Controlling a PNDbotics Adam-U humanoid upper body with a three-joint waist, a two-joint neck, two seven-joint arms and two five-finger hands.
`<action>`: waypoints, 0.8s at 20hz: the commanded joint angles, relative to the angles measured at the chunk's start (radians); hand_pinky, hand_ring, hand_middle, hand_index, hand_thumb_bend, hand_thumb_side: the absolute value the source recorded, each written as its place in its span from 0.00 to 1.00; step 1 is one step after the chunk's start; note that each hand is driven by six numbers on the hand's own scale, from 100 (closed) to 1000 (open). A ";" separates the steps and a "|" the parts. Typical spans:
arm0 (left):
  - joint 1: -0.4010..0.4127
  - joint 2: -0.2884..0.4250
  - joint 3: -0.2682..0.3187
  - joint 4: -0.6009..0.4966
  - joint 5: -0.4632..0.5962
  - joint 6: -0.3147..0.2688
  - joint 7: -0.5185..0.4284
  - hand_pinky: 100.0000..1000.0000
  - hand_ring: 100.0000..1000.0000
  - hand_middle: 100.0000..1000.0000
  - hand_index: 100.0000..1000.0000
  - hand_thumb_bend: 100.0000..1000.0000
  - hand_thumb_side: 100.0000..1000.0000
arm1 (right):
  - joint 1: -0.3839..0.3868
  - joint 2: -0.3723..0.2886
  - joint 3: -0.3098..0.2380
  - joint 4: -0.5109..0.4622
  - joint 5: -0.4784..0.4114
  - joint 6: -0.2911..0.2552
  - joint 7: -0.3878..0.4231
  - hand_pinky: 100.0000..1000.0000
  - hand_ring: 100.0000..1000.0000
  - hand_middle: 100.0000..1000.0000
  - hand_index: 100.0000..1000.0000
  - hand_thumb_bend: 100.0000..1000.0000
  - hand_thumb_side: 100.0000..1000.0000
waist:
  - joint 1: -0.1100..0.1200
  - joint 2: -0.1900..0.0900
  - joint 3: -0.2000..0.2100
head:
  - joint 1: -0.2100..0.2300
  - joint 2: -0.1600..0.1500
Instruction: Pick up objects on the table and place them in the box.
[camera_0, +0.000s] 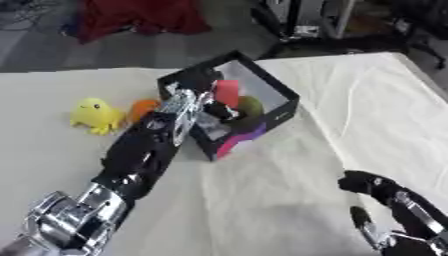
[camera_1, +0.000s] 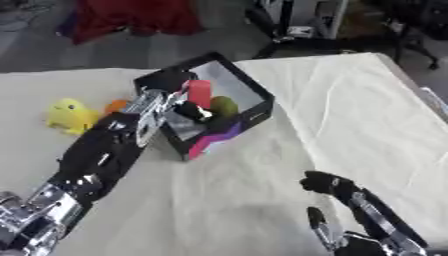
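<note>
A black box (camera_0: 278, 112) with a pink and purple patch on its front wall stands on the white tablecloth. Inside it I see a green object (camera_0: 251, 106). My left hand (camera_0: 185, 106) reaches from the lower left over the box's near wall, with a red block held up at its fingers. A yellow plush toy (camera_0: 94, 116) and an orange object (camera_0: 143, 109) lie on the cloth left of the box. My right hand (camera_0: 394, 207) rests open near the lower right corner, fingers pointing left.
The table's far edge runs just behind the box, with the floor, a red cloth (camera_0: 140, 17) and equipment legs (camera_0: 306, 20) beyond. The tablecloth (camera_0: 367, 110) is wrinkled to the right of the box.
</note>
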 joint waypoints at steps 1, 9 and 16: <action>-0.041 0.075 -0.013 -0.071 0.048 0.000 -0.027 0.72 0.71 0.77 0.85 1.00 0.60 | -0.007 -0.010 -0.007 -0.012 -0.002 0.000 -0.006 0.86 0.81 0.76 0.90 0.00 0.29 | -0.014 -0.023 0.004 | -0.009 -0.002; -0.060 0.254 -0.027 -0.255 0.162 0.011 -0.133 0.74 0.74 0.82 0.87 1.00 0.64 | -0.002 -0.012 -0.014 -0.012 0.006 0.001 -0.014 0.86 0.81 0.76 0.89 0.00 0.29 | -0.010 -0.025 0.029 | -0.026 -0.002; -0.039 0.350 -0.015 -0.315 0.204 0.032 -0.192 0.75 0.73 0.82 0.88 1.00 0.58 | 0.000 -0.013 -0.016 -0.011 0.007 0.002 -0.016 0.86 0.81 0.76 0.89 0.00 0.29 | -0.007 -0.027 0.036 | -0.031 -0.002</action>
